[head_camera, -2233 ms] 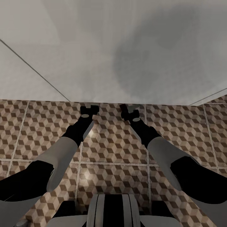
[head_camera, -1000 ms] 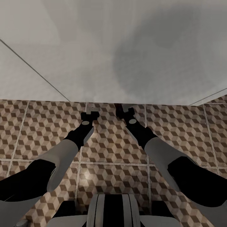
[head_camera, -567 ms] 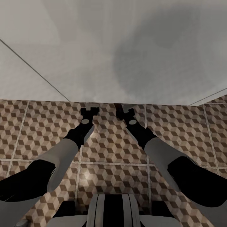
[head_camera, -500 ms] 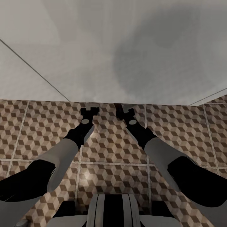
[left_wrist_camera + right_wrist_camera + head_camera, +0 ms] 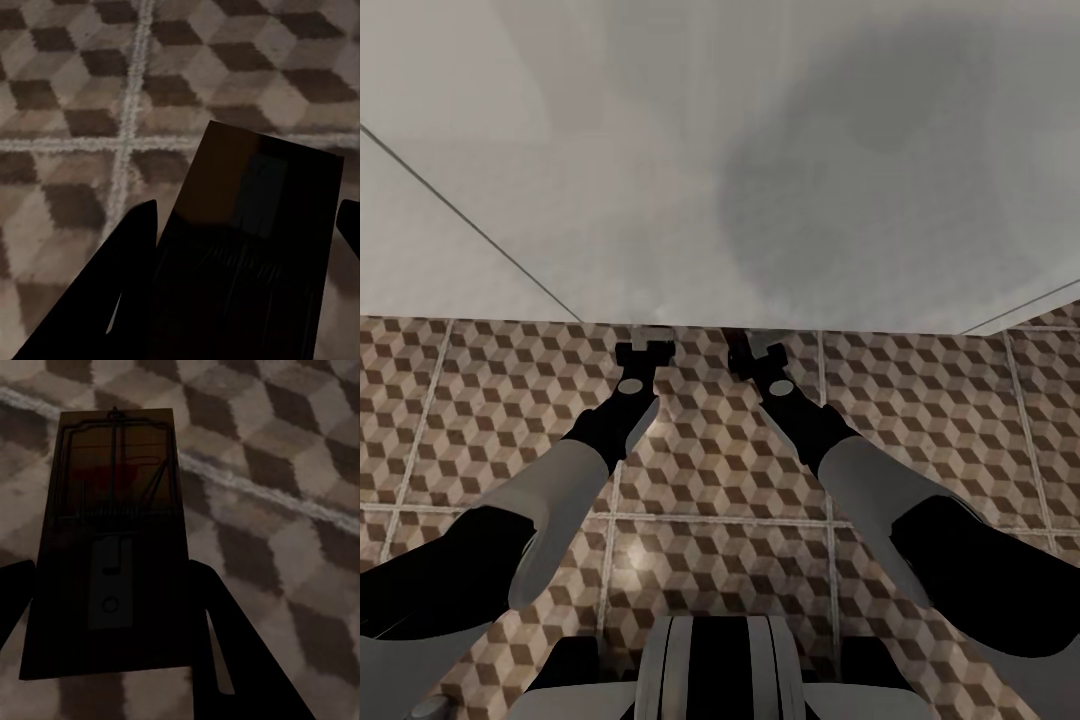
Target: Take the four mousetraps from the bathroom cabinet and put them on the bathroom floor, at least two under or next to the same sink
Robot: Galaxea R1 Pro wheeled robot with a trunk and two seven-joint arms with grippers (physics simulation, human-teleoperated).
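Dark flat mousetrap (image 5: 251,247) seen plain-faced over the cube-patterned bathroom floor (image 5: 82,112), second mousetrap (image 5: 112,540) face up, wire spring and red spot showing, above a grout line

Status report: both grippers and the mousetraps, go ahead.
Left gripper shut on a mousetrap. Right gripper shut on another mousetrap. Both low over the bathroom floor, at a white unit's base.

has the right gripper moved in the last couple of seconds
Yes. In the head view the right gripper has shifted toward the left gripper and slightly farther from the white unit's bottom edge, judged against the cube-patterned floor tiles' grout line.
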